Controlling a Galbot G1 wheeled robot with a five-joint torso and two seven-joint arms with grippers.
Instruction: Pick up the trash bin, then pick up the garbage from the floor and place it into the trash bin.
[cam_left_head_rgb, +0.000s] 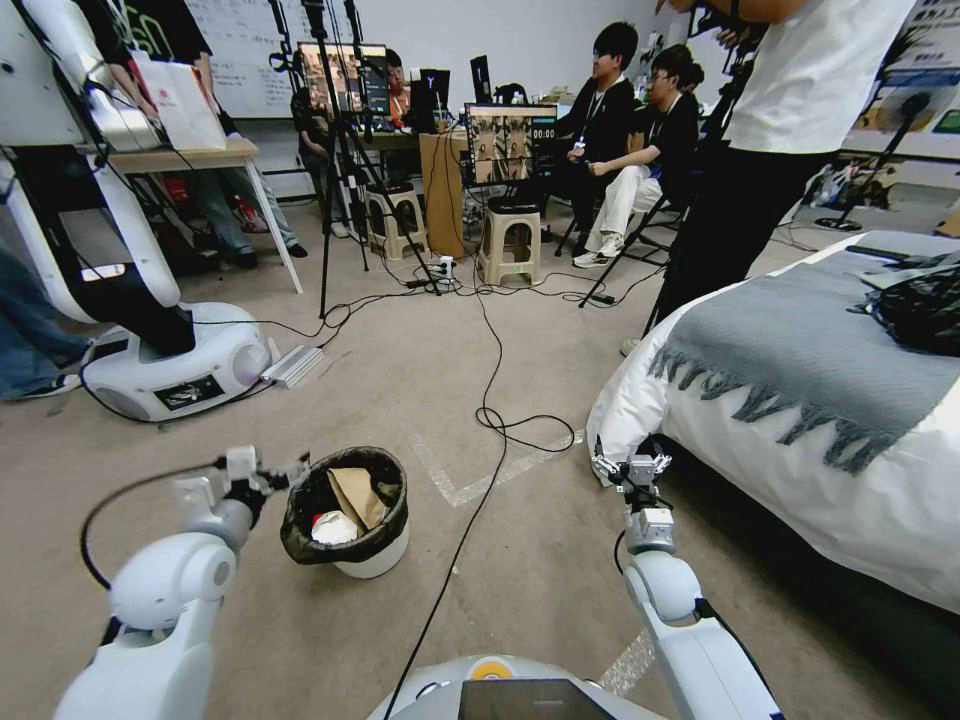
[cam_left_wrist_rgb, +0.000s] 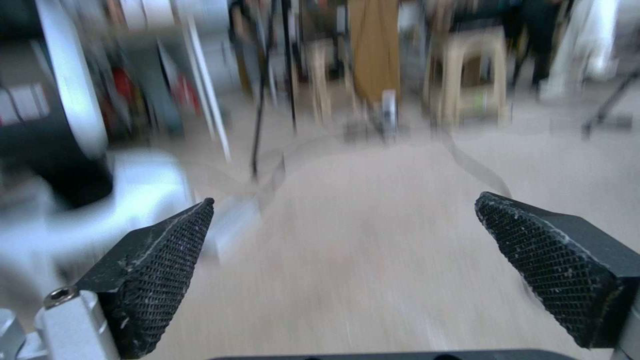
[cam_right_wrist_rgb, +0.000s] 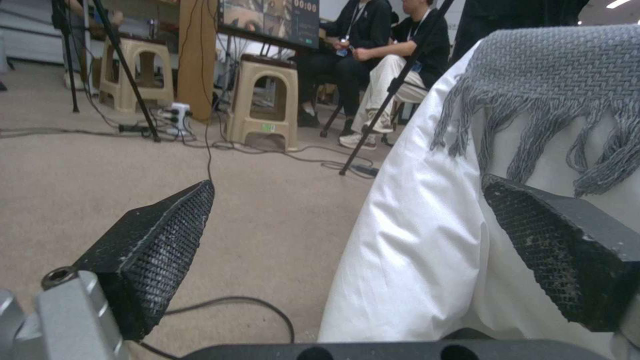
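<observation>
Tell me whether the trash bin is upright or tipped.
Upright. The trash bin stands on the floor with its black-lined mouth facing up, a brown paper bag and white scrap inside.

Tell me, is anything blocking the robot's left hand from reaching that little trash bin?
Nothing visible. The left gripper hovers open right beside the trash bin, next to its black-lined rim, with only bare floor between them. The black cable lies on the bin's other side.
</observation>
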